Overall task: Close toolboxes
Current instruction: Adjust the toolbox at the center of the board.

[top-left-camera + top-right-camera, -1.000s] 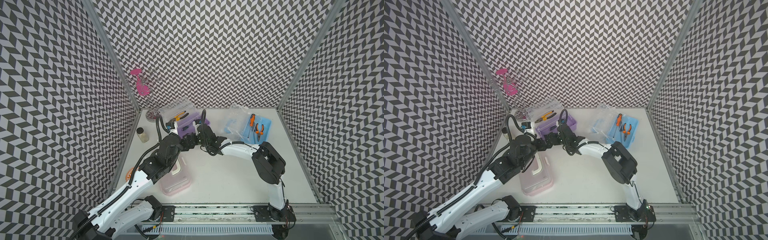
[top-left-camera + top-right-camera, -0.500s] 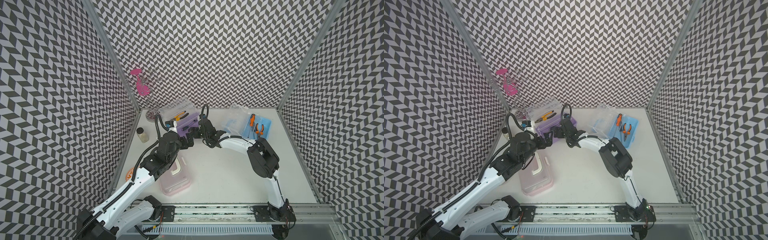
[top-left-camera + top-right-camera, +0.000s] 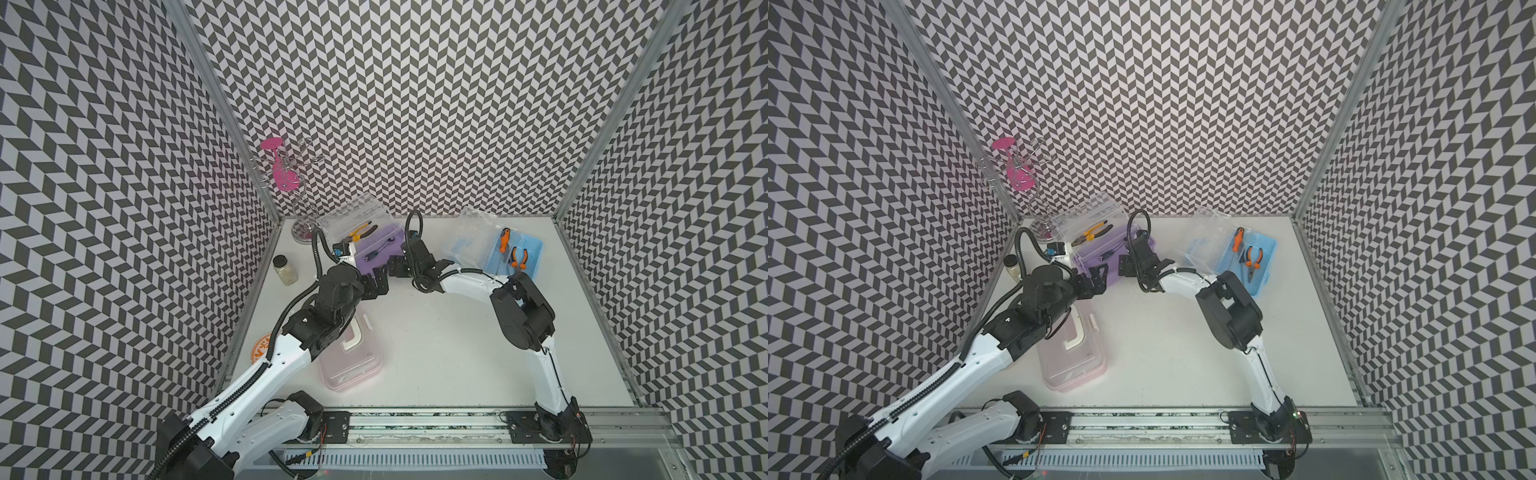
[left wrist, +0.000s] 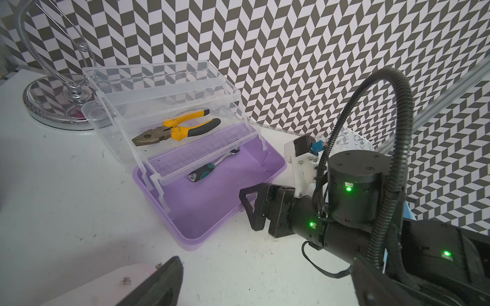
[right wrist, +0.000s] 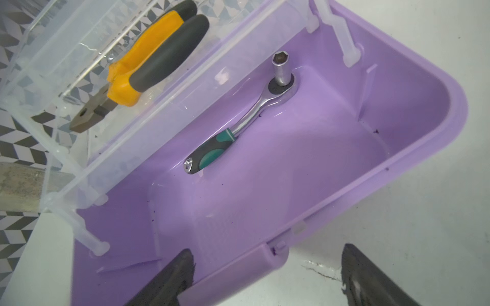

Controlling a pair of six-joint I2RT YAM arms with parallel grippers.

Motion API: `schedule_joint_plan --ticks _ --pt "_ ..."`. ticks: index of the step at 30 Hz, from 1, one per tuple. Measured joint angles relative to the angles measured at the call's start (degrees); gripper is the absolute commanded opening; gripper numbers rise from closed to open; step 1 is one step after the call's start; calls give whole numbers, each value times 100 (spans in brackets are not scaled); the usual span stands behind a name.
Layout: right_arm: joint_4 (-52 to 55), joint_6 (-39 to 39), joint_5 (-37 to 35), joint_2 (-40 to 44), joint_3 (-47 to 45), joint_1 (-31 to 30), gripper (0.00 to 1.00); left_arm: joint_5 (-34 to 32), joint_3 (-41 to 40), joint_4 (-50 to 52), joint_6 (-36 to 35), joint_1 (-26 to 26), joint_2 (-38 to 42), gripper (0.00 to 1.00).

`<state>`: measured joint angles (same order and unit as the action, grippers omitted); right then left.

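The purple toolbox [image 3: 380, 251] stands open at the back, its clear lid and tray [image 4: 159, 106] raised, yellow pliers [image 4: 175, 129] in the tray and a ratchet [image 5: 238, 124] in the base. My right gripper [image 5: 265, 280] is open across its front wall, one finger [image 5: 169, 278] inside and one outside. My left gripper [image 3: 376, 283] is open over bare table just in front of that box, touching nothing. The blue toolbox [image 3: 519, 257] lies open at the back right. Under my left arm, the pink toolbox [image 3: 353, 357] has its lid down.
A small glass jar [image 3: 285, 269] stands by the left wall. A wire stand with a pink glass [image 3: 286, 176] fills the back left corner. An orange disc [image 3: 262, 353] lies at the table's left edge. Orange-handled tools [image 3: 511, 249] lie in the blue box.
My right gripper has shifted back and right onto the purple toolbox's front wall, its elbow swinging with it. The left gripper has barely moved.
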<state>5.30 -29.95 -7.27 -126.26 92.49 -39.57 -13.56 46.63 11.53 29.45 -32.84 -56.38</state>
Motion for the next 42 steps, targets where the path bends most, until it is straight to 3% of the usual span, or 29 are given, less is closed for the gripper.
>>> schedule_joint_plan --ticks 10,26,36,42 --pt "-15 20 136 -4 -68 608 79 103 -15 -85 0 15 -142 100" --pt "-776 87 402 1272 -2140 1438 80 133 -24 -164 -2 26 -404 99" --pt "-417 282 1106 1624 -2577 1587 82 212 -20 -251 -4 26 -664 99" --pt "-354 269 1508 1687 -2669 1587 72 262 9 -289 -9 26 -787 99"
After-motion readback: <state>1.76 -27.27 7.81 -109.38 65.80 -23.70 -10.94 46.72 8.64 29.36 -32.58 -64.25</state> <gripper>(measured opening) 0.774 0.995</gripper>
